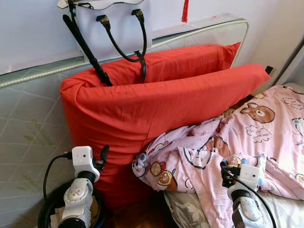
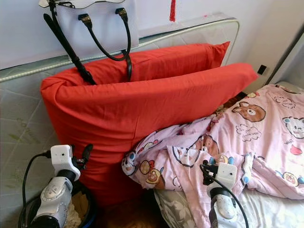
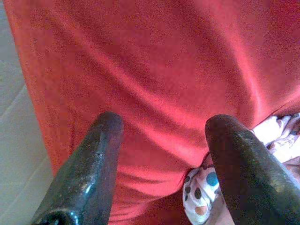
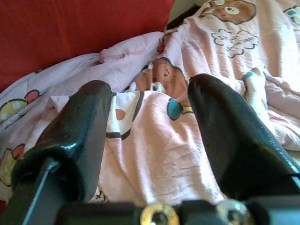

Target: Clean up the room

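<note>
Red cushion [image 1: 161, 104], folded over on itself, stands on edge against a mattress [image 1: 28, 128] leaned on the wall. White handbag [image 1: 111, 26] hangs above, its black straps draped over the cushion. Pink cartoon-print blanket [image 1: 237, 142] lies crumpled on the bed, its edge touching the cushion. Left gripper [image 3: 161, 140] fingers spread, facing the red fabric, nothing held. Right gripper [image 4: 150, 112] fingers spread, just over the blanket's folds, nothing pinched. Black bin [image 2: 88, 209] by the left arm.
</note>
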Available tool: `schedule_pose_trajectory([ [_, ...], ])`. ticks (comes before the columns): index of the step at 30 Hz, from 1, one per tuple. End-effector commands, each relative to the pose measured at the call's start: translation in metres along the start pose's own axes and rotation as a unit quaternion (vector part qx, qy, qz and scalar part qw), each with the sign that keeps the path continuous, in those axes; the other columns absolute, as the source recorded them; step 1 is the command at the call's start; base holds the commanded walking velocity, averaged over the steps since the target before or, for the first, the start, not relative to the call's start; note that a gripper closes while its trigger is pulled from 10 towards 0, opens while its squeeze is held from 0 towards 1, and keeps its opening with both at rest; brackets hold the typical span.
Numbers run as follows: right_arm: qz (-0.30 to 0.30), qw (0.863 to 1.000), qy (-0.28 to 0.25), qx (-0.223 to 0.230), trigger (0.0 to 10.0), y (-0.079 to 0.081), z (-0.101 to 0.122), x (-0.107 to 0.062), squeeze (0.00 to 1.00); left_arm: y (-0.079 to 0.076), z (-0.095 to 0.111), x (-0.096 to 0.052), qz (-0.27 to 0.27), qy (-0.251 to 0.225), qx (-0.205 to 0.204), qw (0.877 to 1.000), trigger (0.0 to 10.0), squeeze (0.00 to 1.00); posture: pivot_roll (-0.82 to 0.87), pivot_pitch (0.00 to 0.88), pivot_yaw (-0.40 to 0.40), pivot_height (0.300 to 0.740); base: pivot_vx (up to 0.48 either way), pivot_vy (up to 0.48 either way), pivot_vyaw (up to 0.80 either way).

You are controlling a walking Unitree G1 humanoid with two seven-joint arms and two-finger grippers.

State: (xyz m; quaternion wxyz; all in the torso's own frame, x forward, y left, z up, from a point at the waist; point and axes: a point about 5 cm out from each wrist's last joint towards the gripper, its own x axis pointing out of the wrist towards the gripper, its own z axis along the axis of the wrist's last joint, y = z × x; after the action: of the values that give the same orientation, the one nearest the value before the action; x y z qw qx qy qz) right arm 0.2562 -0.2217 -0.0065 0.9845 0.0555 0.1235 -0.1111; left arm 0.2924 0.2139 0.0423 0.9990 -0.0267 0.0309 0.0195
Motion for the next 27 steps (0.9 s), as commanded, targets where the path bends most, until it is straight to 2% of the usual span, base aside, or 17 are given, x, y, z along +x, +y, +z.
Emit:
schedule_pose_trajectory([
  [1, -0.006, 1.000, 0.010, -0.006, 10.0, -0.004, -0.002, -0.001, 0.00, 0.002, 0.004, 0.002, 0.002, -0.003, 0.002, 1.000, 10.0, 0.00, -0.01, 0.000, -0.025, 0.700, 0.000, 0.000, 0.00],
  [6, 0.006, 1.000, 0.006, -0.010, 10.0, 0.000, -0.001, 0.000, 0.00, -0.001, 0.008, 0.006, -0.003, -0.004, 0.006, 1.000, 10.0, 0.00, -0.01, 0.000, -0.029, 0.676, 0.000, 0.000, 0.00],
  [10, 0.012, 1.000, -0.008, -0.004, 10.0, 0.003, 0.002, 0.000, 0.00, -0.001, 0.011, 0.009, -0.004, -0.006, 0.009, 1.000, 10.0, 0.00, -0.01, 0.000, -0.033, 0.676, 0.000, 0.000, 0.00],
  [19, 0.030, 0.999, -0.002, -0.010, 10.0, 0.011, 0.003, 0.003, 0.00, 0.001, 0.022, 0.017, -0.005, -0.018, 0.020, 1.000, 10.0, 0.00, -0.01, 0.000, -0.045, 0.676, 0.000, 0.000, 0.00],
  [25, 0.043, 0.999, 0.022, -0.022, 10.0, 0.015, -0.002, 0.003, 0.00, -0.009, 0.023, 0.020, -0.023, -0.018, 0.014, 0.999, 10.0, 0.00, 0.00, 0.000, -0.050, 0.676, 0.000, 0.000, 0.00],
  [27, 0.050, 0.998, 0.022, -0.019, 10.0, 0.018, -0.003, 0.002, 0.00, -0.013, 0.018, 0.018, -0.036, -0.008, 0.011, 0.999, 10.0, 0.00, 0.00, 0.000, -0.046, 0.662, 0.000, 0.000, 0.00],
])
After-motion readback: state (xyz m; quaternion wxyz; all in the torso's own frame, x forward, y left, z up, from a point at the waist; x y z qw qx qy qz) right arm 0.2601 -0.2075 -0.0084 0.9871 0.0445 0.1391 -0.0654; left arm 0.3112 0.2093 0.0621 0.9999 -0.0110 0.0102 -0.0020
